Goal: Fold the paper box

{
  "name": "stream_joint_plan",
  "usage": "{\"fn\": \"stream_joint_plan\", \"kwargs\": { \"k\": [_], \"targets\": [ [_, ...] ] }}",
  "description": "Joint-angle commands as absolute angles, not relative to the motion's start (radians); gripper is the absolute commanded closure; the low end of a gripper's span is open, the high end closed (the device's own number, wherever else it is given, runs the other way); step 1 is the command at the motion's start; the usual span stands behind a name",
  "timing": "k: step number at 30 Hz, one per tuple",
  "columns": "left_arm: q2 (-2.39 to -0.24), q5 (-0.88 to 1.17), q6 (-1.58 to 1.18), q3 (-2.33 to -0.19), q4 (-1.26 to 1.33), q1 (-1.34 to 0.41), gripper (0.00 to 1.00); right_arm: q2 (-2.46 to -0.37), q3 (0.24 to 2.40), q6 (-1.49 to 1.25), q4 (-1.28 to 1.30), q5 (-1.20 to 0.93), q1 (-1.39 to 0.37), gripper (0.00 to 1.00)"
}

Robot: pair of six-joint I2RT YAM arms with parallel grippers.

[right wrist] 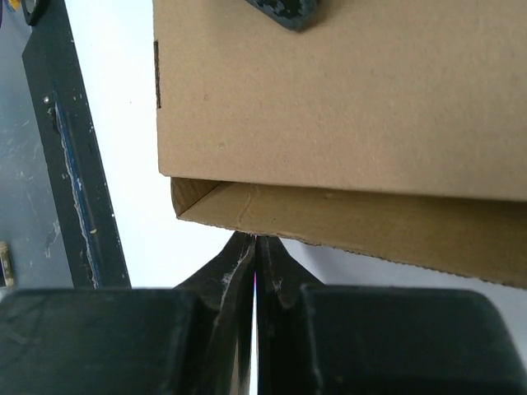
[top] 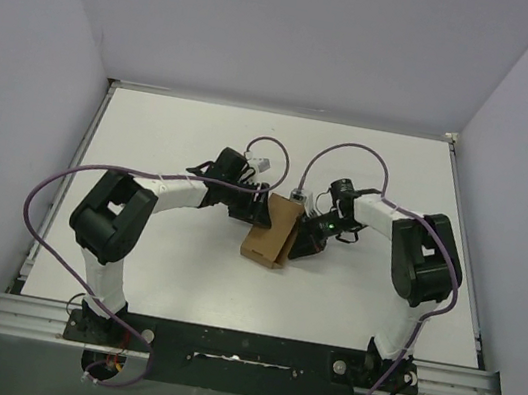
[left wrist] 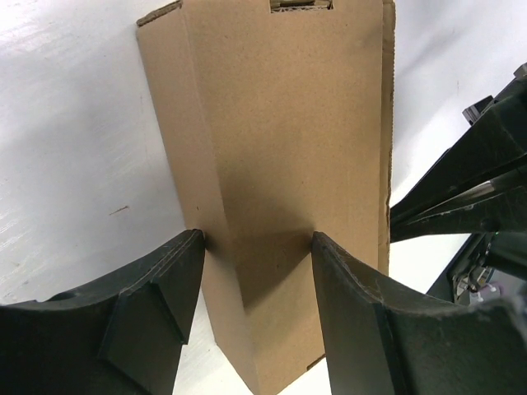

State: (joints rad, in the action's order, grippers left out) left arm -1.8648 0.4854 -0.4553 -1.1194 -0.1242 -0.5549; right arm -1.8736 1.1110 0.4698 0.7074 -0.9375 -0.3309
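Clamping creased matte-brown paper box point(left wrist: 280, 148) — left fingers point(left wrist: 152, 317) against it; right fingers point(right wrist: 235, 267) clenched on its edge.

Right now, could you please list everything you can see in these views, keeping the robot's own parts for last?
paper box: one, brown, middle of the table, between the two pincers.
table: one, white, under everything.
rail: one, silver, along the table's near edge.
walls: three, pale grey, around the table.
cables: two, purple, one looping off each arm.
left arm: one, black and white, reaching to the box.
right arm: one, black and white, reaching to the box.
left pincer: one, black, jaws apart with the tips against the box; grip unclear.
right pincer: one, black, shut, tips at the box's open edge.
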Motion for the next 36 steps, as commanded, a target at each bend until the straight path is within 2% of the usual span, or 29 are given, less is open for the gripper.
{"fn": "stream_joint_plan", "kwargs": {
  "k": [1, 7, 10, 14, 17, 20, 22, 25, 30, 36],
  "targets": [
    [-1.892, 0.53, -0.424, -1.17, -0.105, -0.567, 0.47, -1.816, 1.144, 0.501, 0.701, -0.981, -0.339, 1.0],
    [-1.846, 0.512, -0.384, -1.166, -0.095, -0.542, 0.44, -1.743, 1.17, 0.726, 0.849, -0.848, -0.307, 0.98],
    [-1.787, 0.477, -0.361, -1.16, -0.094, -0.509, 0.41, -1.687, 1.16, 0.786, 0.875, -0.84, -0.276, 0.92],
    [-1.645, 0.393, -0.323, -1.137, -0.101, -0.474, 0.36, -1.613, 1.154, 0.762, 0.84, -0.864, -0.247, 0.86],
    [-1.51, 0.324, -0.328, -1.083, -0.093, -0.476, 0.37, -1.546, 1.121, 0.677, 0.721, -0.859, -0.228, 0.83],
    [-1.377, 0.276, -0.386, -0.994, -0.093, -0.505, 0.46, -1.468, 1.06, 0.62, 0.534, -0.803, -0.226, 0.79],
    [-1.293, 0.262, -0.434, -0.915, -0.108, -0.531, 0.6, -1.438, 1.033, 0.603, 0.423, -0.763, -0.227, 0.82],
    [-1.172, 0.231, -0.527, -0.774, -0.112, -0.584, 0.78, -1.488, 1.076, 0.61, 0.351, -0.729, -0.23, 0.99],
    [-1.082, 0.161, -0.687, -0.595, -0.029, -0.741, 0.85, -1.678, 1.252, 0.66, 0.416, -0.692, -0.271, 1.0],
    [-1.226, 0.119, -0.751, -0.537, 0.093, -0.797, 0.88, -1.855, 1.398, 0.689, 0.469, -0.635, -0.306, 1.0]
  ]
}}
